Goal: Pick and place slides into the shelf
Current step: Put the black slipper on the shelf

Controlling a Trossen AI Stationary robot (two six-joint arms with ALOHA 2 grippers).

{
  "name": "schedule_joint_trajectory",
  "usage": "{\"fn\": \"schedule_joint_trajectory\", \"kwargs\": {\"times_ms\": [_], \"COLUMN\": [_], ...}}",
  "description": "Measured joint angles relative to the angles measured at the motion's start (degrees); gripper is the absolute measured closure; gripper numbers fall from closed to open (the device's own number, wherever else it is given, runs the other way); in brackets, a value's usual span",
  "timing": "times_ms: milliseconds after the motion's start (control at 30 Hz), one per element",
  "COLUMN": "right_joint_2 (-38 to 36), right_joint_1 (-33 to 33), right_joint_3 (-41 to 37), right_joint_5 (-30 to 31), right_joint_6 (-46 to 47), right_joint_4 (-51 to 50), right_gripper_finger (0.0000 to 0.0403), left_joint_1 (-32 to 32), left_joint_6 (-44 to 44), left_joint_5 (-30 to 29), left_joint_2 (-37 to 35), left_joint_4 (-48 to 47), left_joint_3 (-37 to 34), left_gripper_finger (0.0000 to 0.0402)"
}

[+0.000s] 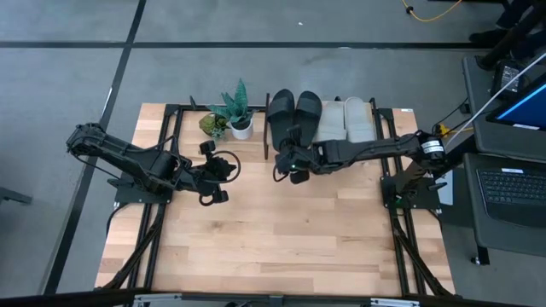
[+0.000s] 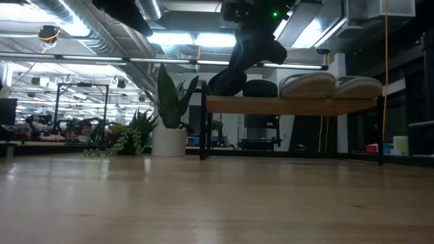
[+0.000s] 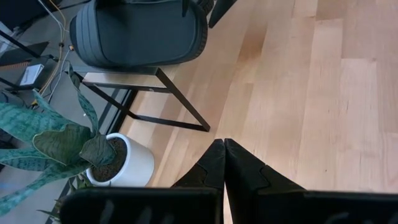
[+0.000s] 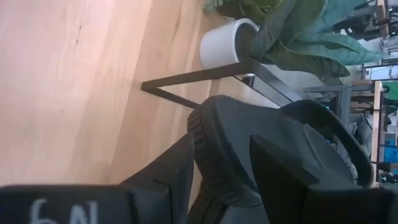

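A black slide sits tilted at the left end of the shelf, toe end on the wood board and heel end raised. My right gripper stands at that heel, fingers open on either side of it. A second black slide and two light grey slides lie flat on the board beside it. My left gripper hovers shut and empty over the table, left of the shelf. My right gripper has the black slide's heel end between its two fingers, which come from the table's near right side, slanting down. One finger lies against the sole's ribbed edge. The other finger stands over the footbed; I cannot tell whether it touches.
A potted plant in a white pot and a smaller green plant stand just left of the shelf's black frame leg. Bare wooden tabletop stretches from the shelf to the near edge.
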Motion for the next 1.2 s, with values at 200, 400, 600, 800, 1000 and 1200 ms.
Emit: {"fn": "schedule_joint_trajectory", "kwargs": {"times_ms": [200, 400, 600, 800, 1000, 1200], "right_joint_2": [0.0, -0.02, -0.02, -0.02, -0.02, -0.03], "right_joint_1": [-0.04, -0.04, -0.04, -0.04, 0.0, -0.04], "right_joint_3": [0.0, 0.0, 0.0, 0.0, -0.02, -0.02], "right_joint_5": [-0.04, 0.04, 0.05, 0.06, 4.59, 5.15], "right_joint_6": [0.0, -0.02, -0.05, 0.17, 0.28, 0.24], "right_joint_4": [-2.59, -2.79, -2.77, -2.42, 0.28, 2.45], "right_gripper_finger": [0.0248, 0.0283, 0.0347, 0.0394, 0.04, 0.0401], "left_joint_1": [0.0, 0.01, -0.02, -0.02, -0.01, -0.01], "left_joint_6": [0.0, 0.0, 0.0, 0.0, 0.02, 0.02], "left_joint_5": [0.0, 0.0, 0.0, 0.0, 0.0, 0.0], "left_joint_2": [-0.01, 0.02, 0.01, -0.01, 0.0, 0.0], "left_joint_4": [0.0, 0.0, 0.01, 0.0, 0.0, -0.21], "left_joint_3": [0.0, 0.0, 0.0, 0.0, 0.0, 0.0], "left_gripper_finger": [0.0402, 0.0402, 0.0402, 0.0401, 0.0402, 0.0402]}}
